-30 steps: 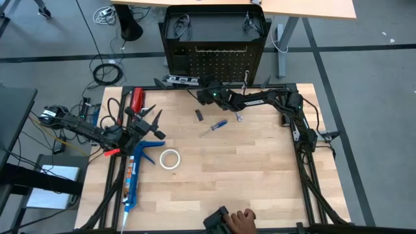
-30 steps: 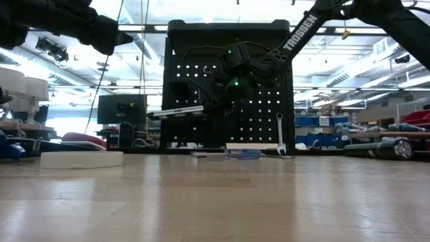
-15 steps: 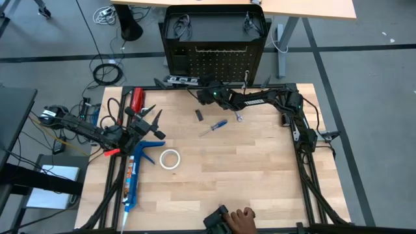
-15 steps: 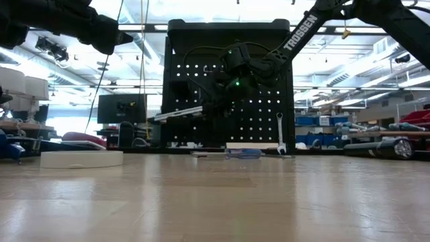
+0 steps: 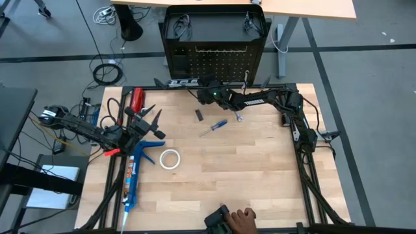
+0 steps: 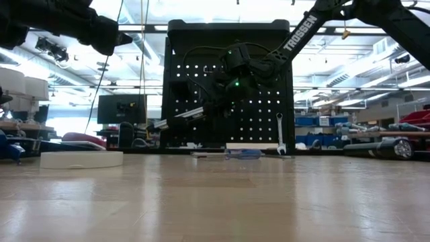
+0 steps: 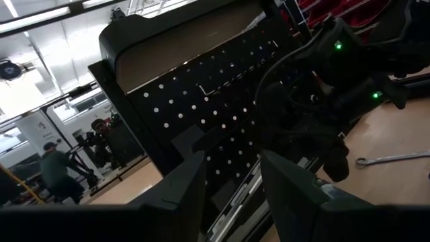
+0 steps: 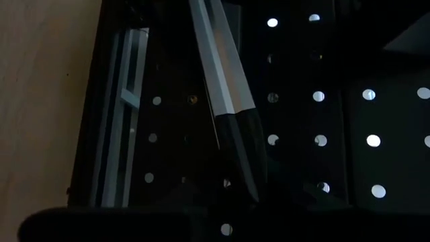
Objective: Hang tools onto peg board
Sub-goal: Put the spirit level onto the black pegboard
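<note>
A long silver-and-black spirit level (image 6: 180, 115) is gripped by the right gripper (image 5: 200, 83) against the upright black perforated peg board (image 6: 262, 114), probably for hanging. The left gripper (image 5: 151, 123) is parked, jaws parted and empty.

Black pegboard, pale desk, scattered bright tools

The board (image 5: 216, 64) is black, dotted with a regular grid of small holes; the desk (image 5: 247, 169) is pale wood grain. At 9 o'clock lie a blue caulking gun (image 5: 133, 172) and a red handle (image 5: 137, 100); toward centre, a white tape roll (image 5: 170, 158) and a blue-handled screwdriver (image 5: 213, 127).
</note>
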Controlling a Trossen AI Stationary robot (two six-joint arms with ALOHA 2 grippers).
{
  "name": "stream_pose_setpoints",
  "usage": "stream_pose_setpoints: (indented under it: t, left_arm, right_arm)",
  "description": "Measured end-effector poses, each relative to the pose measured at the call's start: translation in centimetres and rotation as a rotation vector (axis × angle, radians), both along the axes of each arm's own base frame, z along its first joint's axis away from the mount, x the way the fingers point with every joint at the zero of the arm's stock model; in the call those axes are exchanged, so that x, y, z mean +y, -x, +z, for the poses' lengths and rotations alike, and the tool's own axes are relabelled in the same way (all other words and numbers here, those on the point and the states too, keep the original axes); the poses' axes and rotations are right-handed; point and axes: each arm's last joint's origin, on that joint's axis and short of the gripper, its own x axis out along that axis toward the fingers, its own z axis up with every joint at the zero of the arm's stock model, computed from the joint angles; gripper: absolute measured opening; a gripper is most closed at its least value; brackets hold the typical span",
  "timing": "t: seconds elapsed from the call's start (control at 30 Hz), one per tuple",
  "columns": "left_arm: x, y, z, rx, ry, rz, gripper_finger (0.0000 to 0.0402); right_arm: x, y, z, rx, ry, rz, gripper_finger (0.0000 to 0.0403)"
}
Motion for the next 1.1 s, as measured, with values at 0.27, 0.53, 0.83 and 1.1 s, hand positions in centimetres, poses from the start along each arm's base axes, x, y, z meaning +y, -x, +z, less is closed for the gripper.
stream_pose_setpoints:
  t: [0.27, 0.53, 0.83, 1.1]
  left_arm:
    - [0.01, 0.02, -0.01, 0.004, 0.0, 0.007, 0.0152]
    - [0.01, 0.01, 0.0, 0.006, -0.001, 0.007, 0.0152]
    - [0.01, 0.01, -0.02, 0.007, -0.001, 0.007, 0.0152]
    - [0.01, 0.01, -0.01, 0.007, -0.001, 0.007, 0.0152]
  right_arm:
    - [-0.21, 0.12, -0.05, -0.01, -0.011, -0.012, 0.0097]
    - [-0.28, 0.18, -0.09, -0.017, -0.02, -0.018, 0.0122]
    - [-0.29, 0.2, -0.12, -0.028, -0.03, -0.03, 0.0127]
    - [-0.33, 0.21, -0.13, -0.016, -0.024, -0.017, 0.0133]
